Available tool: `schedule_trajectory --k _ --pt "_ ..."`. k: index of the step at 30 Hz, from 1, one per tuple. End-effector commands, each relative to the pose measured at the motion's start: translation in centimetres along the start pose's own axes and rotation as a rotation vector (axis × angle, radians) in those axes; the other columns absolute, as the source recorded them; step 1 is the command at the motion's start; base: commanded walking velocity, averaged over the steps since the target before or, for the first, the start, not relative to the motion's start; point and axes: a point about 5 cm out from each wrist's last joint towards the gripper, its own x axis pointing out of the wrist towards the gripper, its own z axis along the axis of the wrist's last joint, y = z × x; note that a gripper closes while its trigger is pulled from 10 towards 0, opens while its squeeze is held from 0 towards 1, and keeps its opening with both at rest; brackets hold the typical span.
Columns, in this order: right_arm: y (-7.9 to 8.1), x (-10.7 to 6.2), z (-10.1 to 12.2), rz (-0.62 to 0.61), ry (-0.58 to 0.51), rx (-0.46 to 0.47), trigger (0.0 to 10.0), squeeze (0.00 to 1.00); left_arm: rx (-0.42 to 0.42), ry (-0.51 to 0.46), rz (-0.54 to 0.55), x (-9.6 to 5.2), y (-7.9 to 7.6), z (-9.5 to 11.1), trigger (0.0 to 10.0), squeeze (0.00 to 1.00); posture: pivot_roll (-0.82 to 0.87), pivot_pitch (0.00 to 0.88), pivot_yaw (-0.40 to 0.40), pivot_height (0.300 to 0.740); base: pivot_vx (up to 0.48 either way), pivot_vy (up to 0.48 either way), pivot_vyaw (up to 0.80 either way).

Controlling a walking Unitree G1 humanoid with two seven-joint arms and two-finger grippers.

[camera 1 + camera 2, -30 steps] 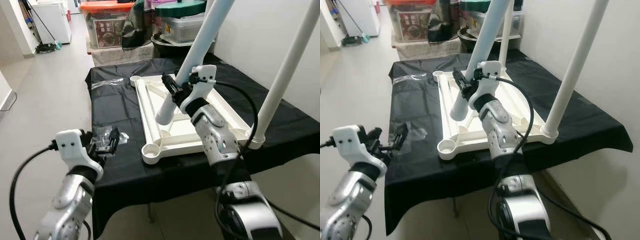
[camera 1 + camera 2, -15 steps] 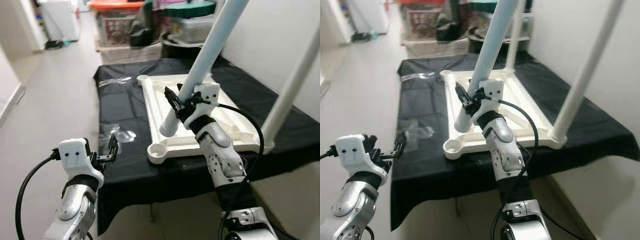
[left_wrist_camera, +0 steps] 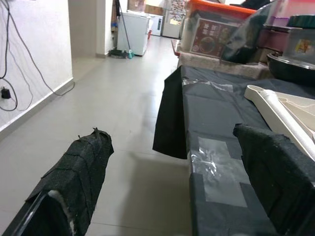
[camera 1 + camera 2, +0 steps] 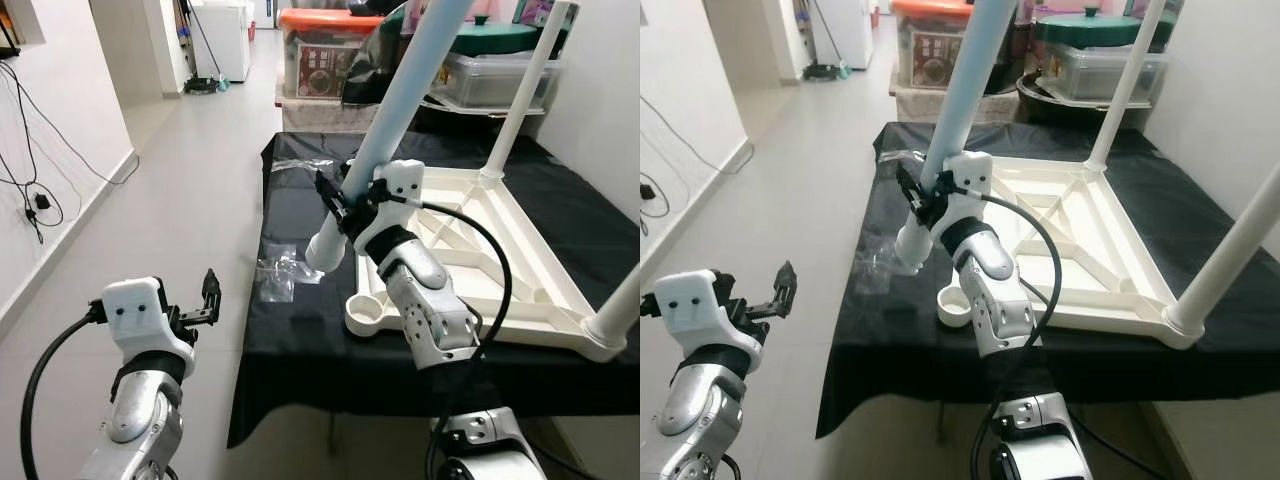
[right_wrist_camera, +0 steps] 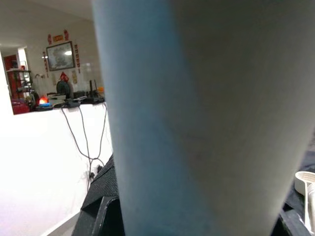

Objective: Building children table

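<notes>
The white tabletop (image 4: pixel 520 260) lies upside down on a black-clothed table (image 4: pixel 300 340). Two white legs stand in its corners, one far (image 4: pixel 520 100) and one near right (image 4: pixel 622 305). The near-left corner socket (image 4: pixel 368 312) is empty. My right gripper (image 4: pixel 342 197) is shut on a third pale leg (image 4: pixel 395 95), held tilted, with its lower end (image 4: pixel 325 250) over the cloth just left of the tabletop. That leg (image 5: pixel 197 123) looms close in the right wrist view. My left gripper (image 4: pixel 210 295) is open over the floor, left of the table, its fingers (image 3: pixel 83 172) holding nothing.
A clear plastic bag (image 4: pixel 285 275) lies on the cloth near the left edge. Storage boxes, one with an orange lid (image 4: pixel 325 50), stand behind the table. Open tiled floor (image 4: pixel 190 200) stretches left, bounded by a wall with hanging cables (image 4: pixel 30 150).
The camera has swung left. Relative to the tabletop, the held leg's lower end has gone from over the frame to beyond its left edge. My left gripper has moved from the table edge to over the floor.
</notes>
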Motion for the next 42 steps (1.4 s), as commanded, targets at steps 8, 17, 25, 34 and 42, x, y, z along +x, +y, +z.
schedule_trajectory --k 8,17,25,34,42 --pt "-0.6 0.0 -1.0 0.0 0.06 -0.002 10.0 0.0 -0.03 0.073 -0.003 -0.8 0.0 -1.5 10.0 0.0 0.04 0.0 -0.028 0.74 0.0 0.0 0.0" --pt "-3.0 2.4 -0.6 0.048 0.128 -0.037 10.0 0.0 0.093 0.18 -0.225 -4.1 -2.3 -4.1 10.0 0.0 0.0 0.034 -0.019 0.74 0.0 0.0 0.0" --pt "-4.3 4.3 1.3 0.073 0.121 -0.066 10.0 0.0 0.126 0.192 -0.302 -5.9 -3.7 -4.1 10.0 0.0 0.03 0.098 -0.018 0.74 0.0 0.0 0.0" --pt "-2.4 6.6 3.6 0.354 0.145 0.016 10.0 0.0 0.24 0.121 -0.249 -7.1 -3.1 -3.1 10.0 0.0 0.09 0.162 -0.008 0.74 0.0 0.0 0.0" --pt "-1.0 6.4 4.3 0.658 0.186 0.096 10.0 0.0 0.224 0.13 -0.259 -8.7 -4.4 -2.3 10.0 0.0 0.12 0.235 -0.052 0.74 0.0 0.0 0.0"
